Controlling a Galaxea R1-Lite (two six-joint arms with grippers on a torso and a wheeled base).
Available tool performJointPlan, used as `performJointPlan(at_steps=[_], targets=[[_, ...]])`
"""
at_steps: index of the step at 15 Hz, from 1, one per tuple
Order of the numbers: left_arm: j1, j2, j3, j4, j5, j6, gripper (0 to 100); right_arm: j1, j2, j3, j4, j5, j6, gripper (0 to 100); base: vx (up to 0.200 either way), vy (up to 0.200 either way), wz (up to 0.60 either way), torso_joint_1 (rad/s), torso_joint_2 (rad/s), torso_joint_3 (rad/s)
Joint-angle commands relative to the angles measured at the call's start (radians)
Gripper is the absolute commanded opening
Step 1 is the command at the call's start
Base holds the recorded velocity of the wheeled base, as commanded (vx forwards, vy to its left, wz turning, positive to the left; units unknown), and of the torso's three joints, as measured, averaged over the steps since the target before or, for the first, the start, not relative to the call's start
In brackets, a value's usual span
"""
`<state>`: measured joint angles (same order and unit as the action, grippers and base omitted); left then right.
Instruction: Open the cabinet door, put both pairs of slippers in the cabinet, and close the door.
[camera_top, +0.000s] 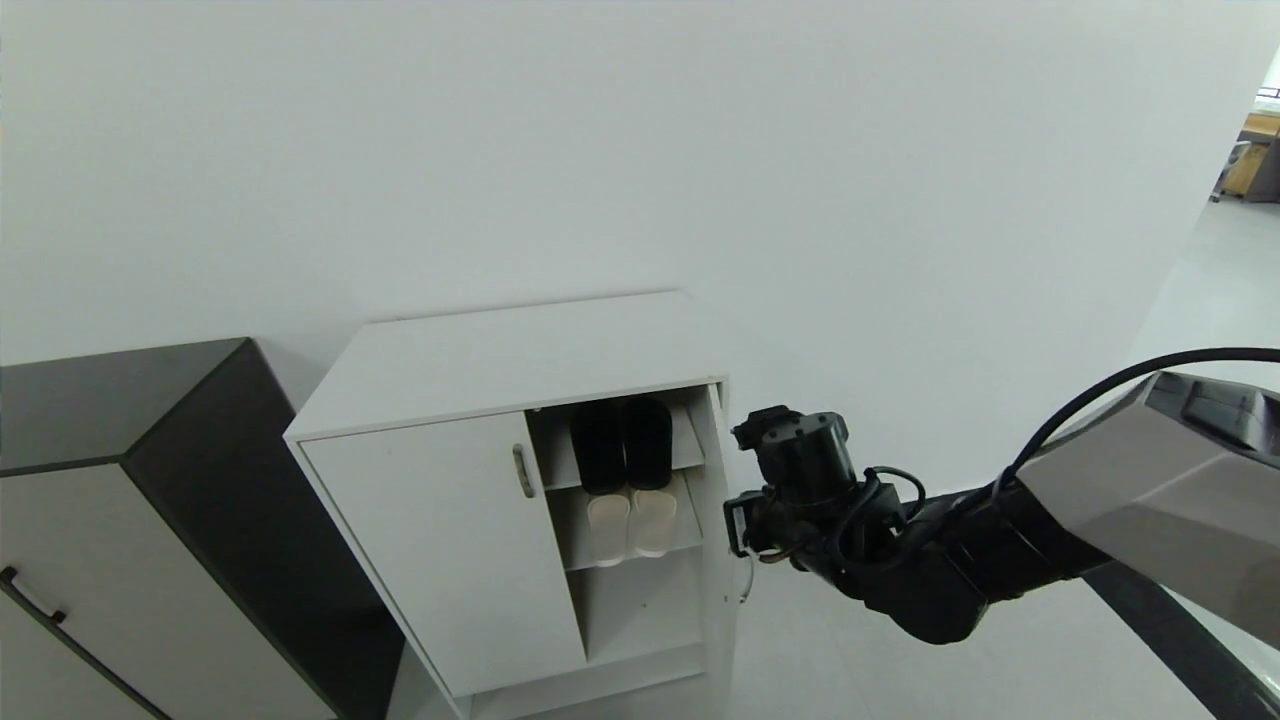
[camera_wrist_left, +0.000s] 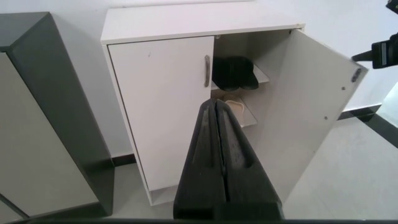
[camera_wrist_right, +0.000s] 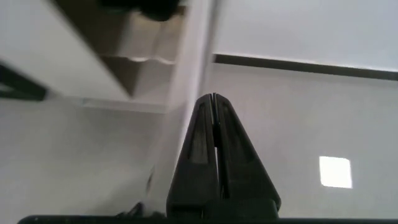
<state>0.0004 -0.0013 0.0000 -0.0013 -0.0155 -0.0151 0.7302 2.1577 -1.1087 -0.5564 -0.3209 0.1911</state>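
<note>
White wall backs the cabinet (camera_top: 480, 360); black slippers (camera_top: 622, 445) and white slippers (camera_top: 630, 522) sit shelved inside. Its open door (camera_wrist_left: 311, 106) stands at 9 o'clock of the right gripper (camera_wrist_right: 214, 98), the nearer arm, pinched together and empty; left gripper (camera_wrist_left: 216, 102) likewise.

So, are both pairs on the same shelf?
No, the black pair lies on the upper shelf, the white pair on the one below.

A cabinet (camera_top: 510, 350) stands against the wall (camera_top: 640, 150). Its closed door (camera_top: 440, 540) covers the 9 o'clock half, and its open door (camera_top: 722, 520) swings out at 3 o'clock. Inside, one pair of slippers (camera_top: 622, 442) lies on the upper shelf (camera_top: 692, 445), with a second pair (camera_top: 632, 522) on the shelf below (camera_top: 690, 520). A neighbouring cabinet (camera_top: 200, 480) stands at 9 o'clock. The right gripper (camera_wrist_right: 213, 99) sits at 3 o'clock, just beside the open door.
</note>
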Motion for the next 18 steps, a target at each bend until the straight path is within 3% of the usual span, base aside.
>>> performJointPlan(at_steps=[1,7,11,18], targets=[[0.001,0.001,0.000,0.000,0.000,-0.002,0,0.040,-0.068,0.032,0.003,0.092,0.036,0,0.000,0.000,0.00,0.000,0.00,0.000],[0.001,0.001,0.000,0.000,0.000,-0.002,0,0.041,-0.210,0.176,-0.011,0.192,0.021,0,0.000,0.000,0.00,0.000,0.00,0.000],[0.001,0.001,0.000,0.000,0.000,0.000,0,0.041,-0.217,0.208,-0.019,0.189,-0.004,0,0.000,0.000,0.00,0.000,0.00,0.000],[0.001,0.001,0.000,0.000,0.000,0.000,0,0.043,-0.210,0.217,-0.046,0.187,-0.013,0,0.000,0.000,0.51,-0.001,0.00,0.003]])
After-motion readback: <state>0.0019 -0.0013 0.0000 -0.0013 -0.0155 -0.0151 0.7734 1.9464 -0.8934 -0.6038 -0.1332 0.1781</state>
